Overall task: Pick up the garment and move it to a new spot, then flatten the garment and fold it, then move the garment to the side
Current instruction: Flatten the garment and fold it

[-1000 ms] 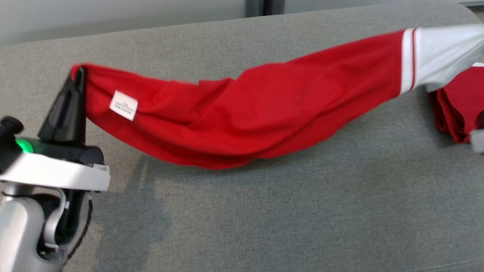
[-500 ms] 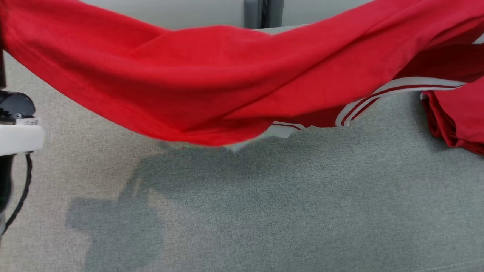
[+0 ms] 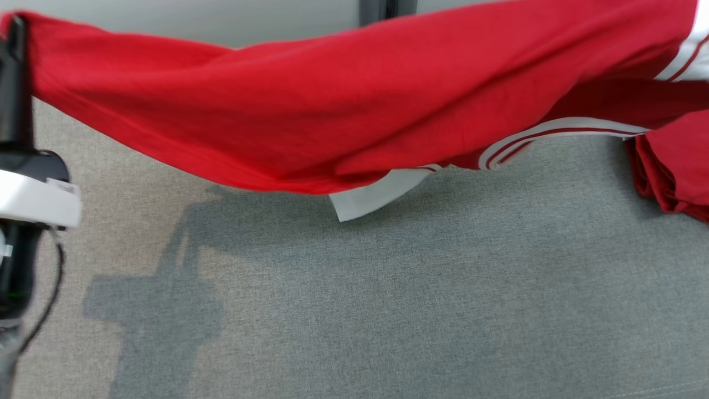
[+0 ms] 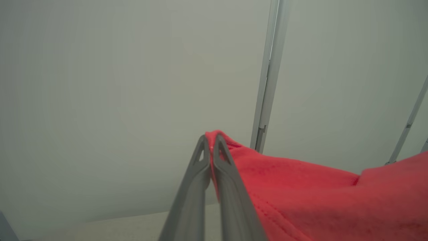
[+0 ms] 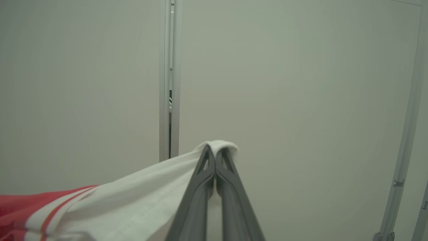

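While I hold it aloft, garment (image 3: 354, 105): red, soft-looking cloth with white, red-striped trim, strung in a sagging band between my two grippers. Its middle hangs above the grey upholstered surface (image 3: 388, 310), where its shadow (image 3: 155, 310) falls.
Left gripper (image 4: 210, 139): fingers (image 4: 230, 187) pressed together on a red edge of the cloth, a small tuft poking past the tips. In the head view it stands upright at the left edge.
Right gripper (image 5: 214, 149): pinched shut on the white part, the fabric folded over its tip.
Lowest point: a white flap (image 3: 365, 202) dangles from the middle of the sag, near the surface; I cannot tell whether it touches.
Other cloth: a red heap (image 3: 676, 177) lies on the surface at the right. Whether it belongs to my garment I cannot tell.
Handling: soft, limp and light, I judge — it drapes, twists on itself, holds no shape, and its layers bunch. A thin knit like this could slide out of a shallow pinch.
Where to hold: corners, hem or shoulder seams seem best, where doubled, stitched fabric gives the fingers something to bite, with the grips well apart so the cloth spreads rather than ropes.
Stage: carrying, by my reading; flattening and folding are not yet done.
Next move calls for: lowering with the span taut — so the white flap lands flat, not tucked under.
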`<state>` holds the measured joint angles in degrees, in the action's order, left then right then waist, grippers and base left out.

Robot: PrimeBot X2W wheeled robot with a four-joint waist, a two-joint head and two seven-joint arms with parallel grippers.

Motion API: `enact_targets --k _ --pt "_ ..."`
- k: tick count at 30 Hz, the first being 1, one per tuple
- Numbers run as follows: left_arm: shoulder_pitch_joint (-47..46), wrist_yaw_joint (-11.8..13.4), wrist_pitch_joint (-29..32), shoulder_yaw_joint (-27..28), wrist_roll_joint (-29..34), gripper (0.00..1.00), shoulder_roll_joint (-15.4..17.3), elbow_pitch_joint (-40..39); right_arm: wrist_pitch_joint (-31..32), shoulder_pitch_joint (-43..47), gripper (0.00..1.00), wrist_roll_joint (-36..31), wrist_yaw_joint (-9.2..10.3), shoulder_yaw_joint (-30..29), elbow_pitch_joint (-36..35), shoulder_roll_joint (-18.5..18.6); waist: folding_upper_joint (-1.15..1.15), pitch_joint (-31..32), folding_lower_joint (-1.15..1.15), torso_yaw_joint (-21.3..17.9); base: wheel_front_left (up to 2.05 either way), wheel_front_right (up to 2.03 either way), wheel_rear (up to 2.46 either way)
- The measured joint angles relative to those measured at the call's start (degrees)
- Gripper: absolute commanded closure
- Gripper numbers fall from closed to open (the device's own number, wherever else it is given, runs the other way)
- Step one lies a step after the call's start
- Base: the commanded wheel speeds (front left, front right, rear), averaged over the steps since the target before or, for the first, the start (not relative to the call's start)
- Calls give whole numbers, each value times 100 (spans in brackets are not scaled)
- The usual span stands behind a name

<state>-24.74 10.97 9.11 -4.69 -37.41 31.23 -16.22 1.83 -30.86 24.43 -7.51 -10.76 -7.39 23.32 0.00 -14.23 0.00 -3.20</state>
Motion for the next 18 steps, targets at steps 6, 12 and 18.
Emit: enact_targets --k 6,12,18 --pt "350 18 23 -246 -172 100 -301 651 -88 429 100 94 0 196 527 -254 0 -114 0 -1 0 0 0" --pt "642 -118 -205 -448 -400 100 -714 1430 -254 924 100 245 1 493 1224 -644 0 -261 0 28 0 0 0" --pt "739 -408 -781 -597 -500 100 -1137 2451 -641 1272 100 450 1 935 2084 -1034 0 -452 0 37 0 0 0"
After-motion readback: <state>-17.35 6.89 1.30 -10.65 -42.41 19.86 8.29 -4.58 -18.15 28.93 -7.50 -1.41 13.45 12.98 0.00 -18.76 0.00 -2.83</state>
